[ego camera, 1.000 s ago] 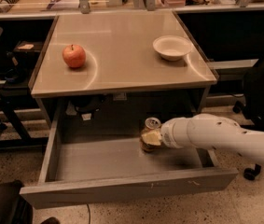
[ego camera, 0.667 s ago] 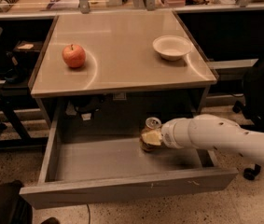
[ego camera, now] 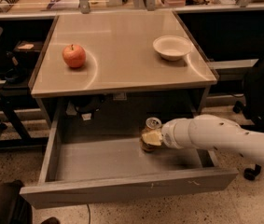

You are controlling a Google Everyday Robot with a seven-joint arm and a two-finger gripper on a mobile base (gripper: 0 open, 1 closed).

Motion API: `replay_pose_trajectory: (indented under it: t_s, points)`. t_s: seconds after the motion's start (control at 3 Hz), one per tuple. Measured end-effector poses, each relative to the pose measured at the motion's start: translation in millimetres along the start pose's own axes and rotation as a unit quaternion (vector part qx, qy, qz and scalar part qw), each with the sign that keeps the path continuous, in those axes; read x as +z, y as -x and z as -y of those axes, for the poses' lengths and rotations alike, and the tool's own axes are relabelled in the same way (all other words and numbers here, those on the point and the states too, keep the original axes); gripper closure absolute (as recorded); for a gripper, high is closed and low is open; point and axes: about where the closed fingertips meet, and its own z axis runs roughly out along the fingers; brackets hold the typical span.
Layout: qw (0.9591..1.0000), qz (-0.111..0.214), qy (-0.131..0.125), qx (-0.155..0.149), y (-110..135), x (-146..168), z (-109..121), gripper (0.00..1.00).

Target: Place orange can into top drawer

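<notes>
Inside the top drawer (ego camera: 101, 160), toward its right rear, the claw (ego camera: 151, 138) is opening around the orange can (ego camera: 153, 123), releasing it upright on the floor.

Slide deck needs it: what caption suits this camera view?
Robot's hand at the upright orange can inside the open top drawer; apple and bowl on the tabletop.

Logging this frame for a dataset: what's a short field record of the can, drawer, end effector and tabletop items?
top drawer: open, below the tabletop
orange can: upright inside the drawer, right of centre
end effector: inside the drawer, at the can
apple: tabletop, left
bowl: tabletop, right
</notes>
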Motion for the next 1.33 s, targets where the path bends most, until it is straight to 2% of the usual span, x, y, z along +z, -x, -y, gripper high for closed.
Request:
replay_pose_trajectory:
  t_s: [0.67, 1.0, 1.33]
  points:
    - [1.0, 0.0, 0.0, 0.0, 0.0, 0.0, -0.1, 0.11]
    - [1.0, 0.0, 0.0, 0.0, 0.1, 0.0, -0.1, 0.0]
    - [1.0, 0.0, 0.0, 0.0, 0.1, 0.0, -0.1, 0.0]
